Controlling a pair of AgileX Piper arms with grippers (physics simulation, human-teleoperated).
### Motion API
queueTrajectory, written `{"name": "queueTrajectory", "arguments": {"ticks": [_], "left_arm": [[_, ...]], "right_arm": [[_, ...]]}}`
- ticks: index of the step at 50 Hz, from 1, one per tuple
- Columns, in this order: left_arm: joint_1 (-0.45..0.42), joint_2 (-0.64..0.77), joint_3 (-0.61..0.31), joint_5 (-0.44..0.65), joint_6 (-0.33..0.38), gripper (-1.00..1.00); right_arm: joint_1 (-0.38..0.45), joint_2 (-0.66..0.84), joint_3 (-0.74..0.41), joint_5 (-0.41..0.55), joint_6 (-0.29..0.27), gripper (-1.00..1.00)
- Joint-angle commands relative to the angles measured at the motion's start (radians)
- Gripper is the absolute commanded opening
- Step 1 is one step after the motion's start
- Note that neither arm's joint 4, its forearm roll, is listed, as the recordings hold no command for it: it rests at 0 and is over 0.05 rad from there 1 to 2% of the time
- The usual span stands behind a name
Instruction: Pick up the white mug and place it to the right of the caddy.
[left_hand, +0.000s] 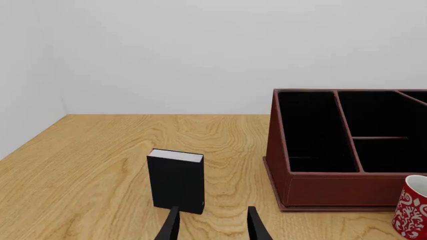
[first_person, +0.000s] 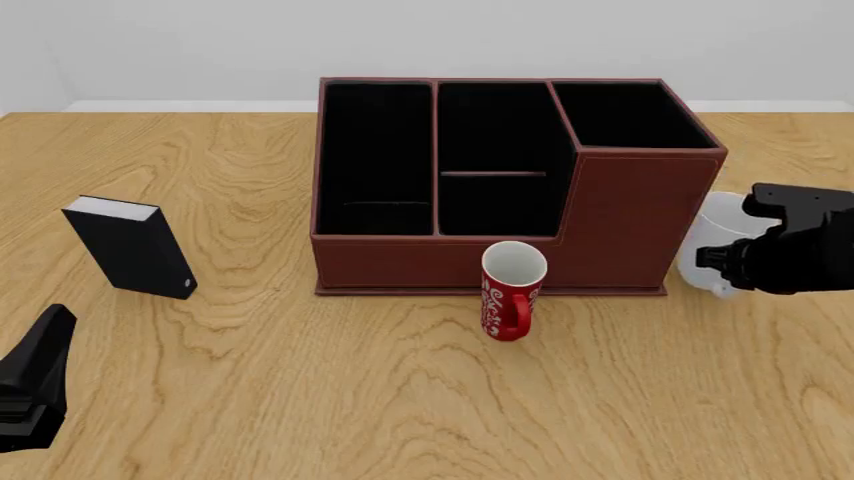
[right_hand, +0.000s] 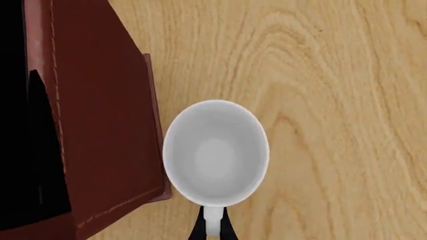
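The white mug (first_person: 710, 240) sits just right of the caddy (first_person: 507, 180), close to its tall section. My right gripper (first_person: 734, 258) is over it from the right. In the right wrist view I look straight down into the white mug (right_hand: 215, 152); my right gripper (right_hand: 212, 231) is shut on its loop handle, with a thin black finger on each side. The caddy's (right_hand: 100, 125) wall lies right beside the mug. I cannot tell whether the mug rests on the table. My left gripper (left_hand: 213, 227) is open and empty, low near the table's front left.
A red mug with white lettering (first_person: 513, 290) stands in front of the caddy's middle. A small black box with a white top (first_person: 127, 248) stands at the left, just ahead of my left gripper (first_person: 34, 385). The table's far edge meets a grey wall.
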Motion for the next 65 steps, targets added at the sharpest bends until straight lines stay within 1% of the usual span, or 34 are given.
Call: {"name": "queueTrajectory", "arguments": {"ticks": [1,6,7,8,13,14,44,49,65], "left_arm": [[0.000,0.000,0.000,0.000,0.000,1.00],[0.000,0.000,0.000,0.000,0.000,1.00],[0.000,0.000,0.000,0.000,0.000,1.00],[0.000,0.000,0.000,0.000,0.000,1.00],[0.000,0.000,0.000,0.000,0.000,1.00],[0.000,0.000,0.000,0.000,0.000,1.00],[0.000,0.000,0.000,0.000,0.000,1.00],[0.000,0.000,0.000,0.000,0.000,1.00],[0.000,0.000,0.000,0.000,0.000,1.00]], "right_arm": [[-0.011,0.071,-0.004,-0.012,0.019,-1.00],[-0.009,0.071,0.000,-0.012,0.023,-1.00],[-0.003,0.078,0.003,-0.014,0.032,-1.00],[-0.009,0.077,0.002,-0.015,0.025,-1.00],[-0.013,0.083,0.005,-0.017,0.024,-1.00],[-0.017,0.083,0.004,-0.017,0.019,1.00],[-0.009,0.057,0.014,-0.005,0.028,1.00],[-0.013,0.051,0.018,-0.002,0.021,1.00],[0.002,0.030,0.023,0.013,0.031,1.00]]}}
